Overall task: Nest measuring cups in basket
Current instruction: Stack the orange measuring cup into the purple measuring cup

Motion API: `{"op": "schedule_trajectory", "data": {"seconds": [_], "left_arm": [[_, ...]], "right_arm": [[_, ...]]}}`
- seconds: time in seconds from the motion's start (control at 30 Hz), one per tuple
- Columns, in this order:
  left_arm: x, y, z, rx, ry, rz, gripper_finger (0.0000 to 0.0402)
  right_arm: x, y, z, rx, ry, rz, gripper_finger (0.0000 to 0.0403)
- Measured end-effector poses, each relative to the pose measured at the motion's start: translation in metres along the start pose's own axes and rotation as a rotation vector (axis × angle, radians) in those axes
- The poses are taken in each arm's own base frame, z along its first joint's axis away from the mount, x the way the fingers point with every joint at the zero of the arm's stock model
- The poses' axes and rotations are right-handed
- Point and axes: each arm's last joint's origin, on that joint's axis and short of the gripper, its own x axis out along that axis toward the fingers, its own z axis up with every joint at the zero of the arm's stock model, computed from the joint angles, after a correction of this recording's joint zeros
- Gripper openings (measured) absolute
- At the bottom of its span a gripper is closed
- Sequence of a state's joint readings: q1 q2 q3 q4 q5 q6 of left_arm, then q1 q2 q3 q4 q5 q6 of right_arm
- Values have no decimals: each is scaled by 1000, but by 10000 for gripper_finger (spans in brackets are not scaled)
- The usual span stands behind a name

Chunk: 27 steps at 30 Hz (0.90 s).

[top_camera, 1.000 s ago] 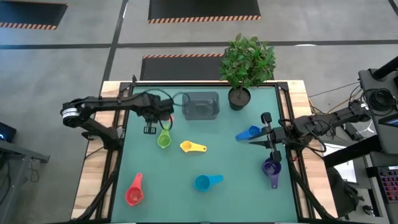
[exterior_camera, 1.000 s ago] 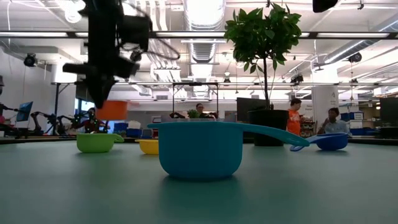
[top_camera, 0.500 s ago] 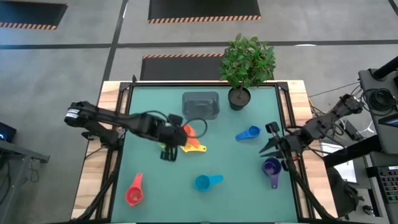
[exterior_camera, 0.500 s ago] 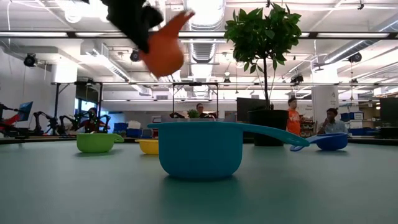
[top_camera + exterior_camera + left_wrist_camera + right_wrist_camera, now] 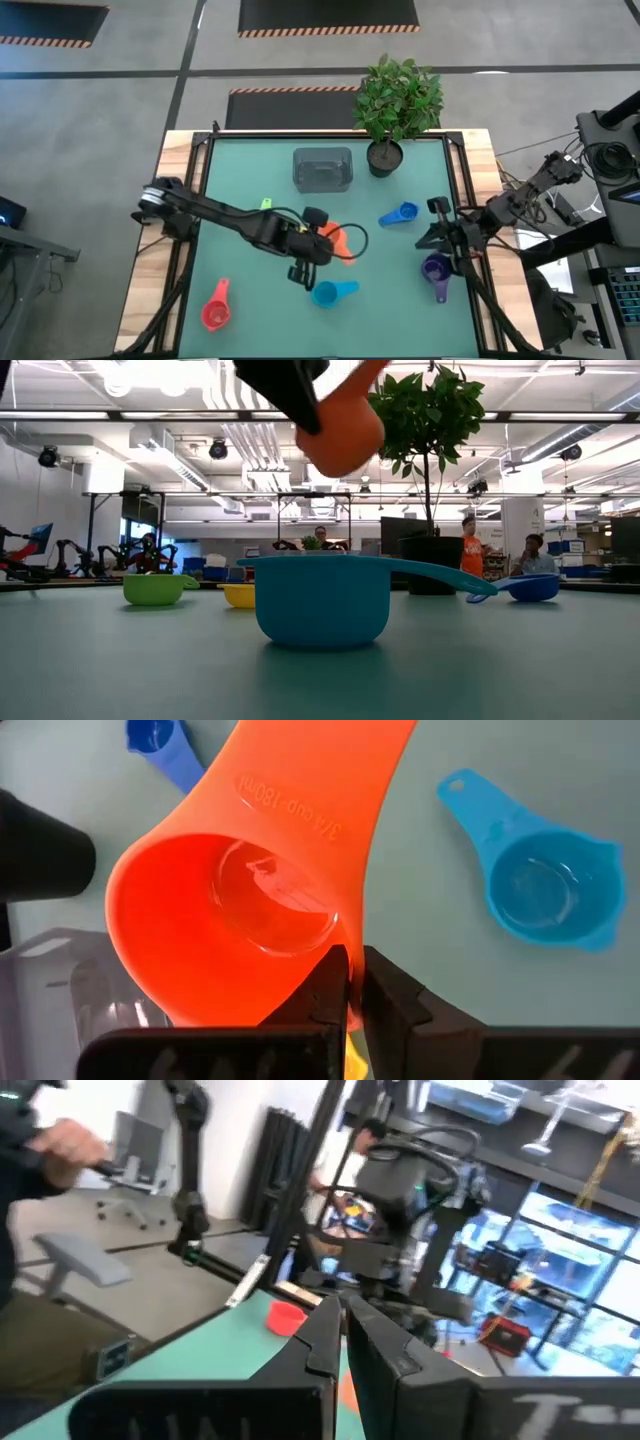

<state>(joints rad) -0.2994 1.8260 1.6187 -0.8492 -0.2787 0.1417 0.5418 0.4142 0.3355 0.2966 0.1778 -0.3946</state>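
**Q:** What is on the green table [image 5: 230,180], and what surrounds it?

**A:** The grey basket [image 5: 322,169] sits near the far edge, beside a potted plant [image 5: 397,103]. A red cup [image 5: 216,309] lies near the front-left corner, a light-blue cup [image 5: 330,292] at front centre, a blue cup [image 5: 400,215] and a purple cup [image 5: 436,270] toward the right edge. Behind is an open workshop with people [image 5: 471,547].

**Q:** End effectors?

**A:** The left end effector [image 5: 322,243], above mid-table, is clamped on the orange cup [image 5: 336,241]. The right end effector [image 5: 437,238], closed and empty, is over the right edge. The left arm hides most of the green cup [image 5: 266,204].
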Motion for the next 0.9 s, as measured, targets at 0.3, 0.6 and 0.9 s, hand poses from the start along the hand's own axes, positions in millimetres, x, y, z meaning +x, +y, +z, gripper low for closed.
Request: {"op": "schedule_trajectory", "data": {"seconds": [0.3, 0.6, 0.9], "left_arm": [[18, -3, 19, -1, -5, -1, 0], [19, -3, 22, -24, -13, -27, 0], [18, -3, 33, -54, -133, -46, 0]], "right_arm": [[0, -12, -23, 25, -22, 18, 8], [-24, -23, -15, 54, -75, 40, 8], [-52, -18, -16, 88, -162, 21, 8]]}}
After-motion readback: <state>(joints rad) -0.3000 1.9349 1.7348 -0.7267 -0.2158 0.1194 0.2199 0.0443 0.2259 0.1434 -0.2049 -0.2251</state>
